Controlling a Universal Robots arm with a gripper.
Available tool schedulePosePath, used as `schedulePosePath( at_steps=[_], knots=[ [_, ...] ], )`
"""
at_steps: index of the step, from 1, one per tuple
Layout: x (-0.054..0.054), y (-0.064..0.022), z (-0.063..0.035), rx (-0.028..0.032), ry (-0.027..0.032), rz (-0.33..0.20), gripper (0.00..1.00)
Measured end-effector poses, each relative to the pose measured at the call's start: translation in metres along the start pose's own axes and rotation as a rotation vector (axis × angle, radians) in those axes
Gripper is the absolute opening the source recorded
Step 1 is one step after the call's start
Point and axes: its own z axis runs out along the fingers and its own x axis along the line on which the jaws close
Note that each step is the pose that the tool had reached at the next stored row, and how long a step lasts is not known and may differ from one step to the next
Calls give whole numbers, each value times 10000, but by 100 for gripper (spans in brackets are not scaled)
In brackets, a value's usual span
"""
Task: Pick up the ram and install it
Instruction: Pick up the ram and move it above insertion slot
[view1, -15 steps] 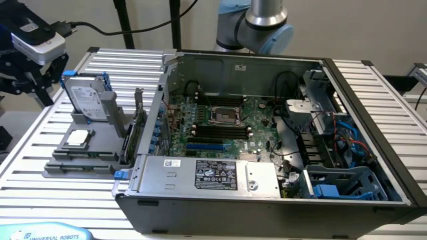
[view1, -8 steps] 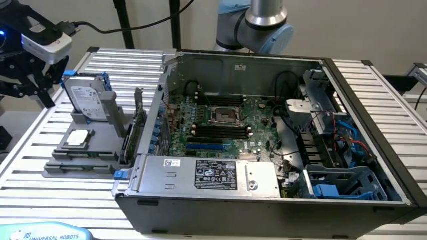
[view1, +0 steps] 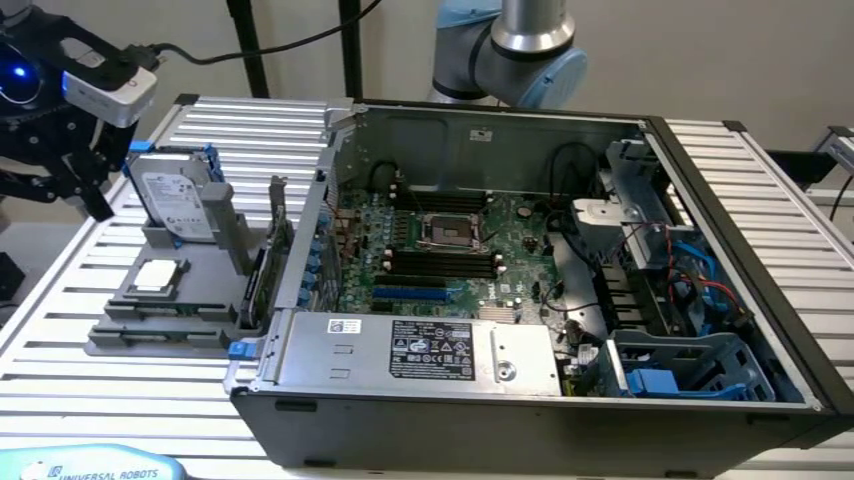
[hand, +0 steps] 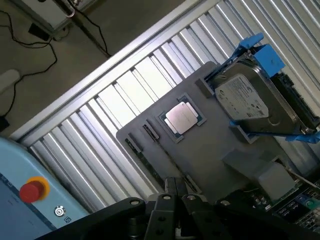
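Closed end effector (hand: 177, 190), fingers (hand: 169, 192) pressed together, gripping nothing. Poised over the slatted worktop (view1: 67, 400) at the exterior view's left, above the grey holder (hand: 205, 150) and clear of everything on it. Ram (view1: 160, 313) apparently standing on edge in a groove along the holder's near side: a thin greenish strip, untouched, outside the open computer case (view1: 534, 420).

Step in hand, judging by this: the reach for the pickup. Best done by spreading the fingers before descending, setting them across the stick's thin faces rather than along its length, and coming straight down at mid-length for a level lift. Worth keeping away from the hard drive (view1: 174, 195), upright just behind, and from the processor (view1: 158, 275), flat beside the groove. Light grip only: thin board, likely to flex.

Counted: one ram stick made out with confidence, one hard drive, one processor, one holder, one case, one motherboard (view1: 461, 225) with seemingly four black memory slots (view1: 430, 262) and one blue.
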Motion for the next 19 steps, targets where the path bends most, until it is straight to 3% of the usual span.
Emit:
schedulePosePath(
  at_steps=[19],
  knots=[
    [-11,-22,128,-17,169,-3236,11]
  ],
)
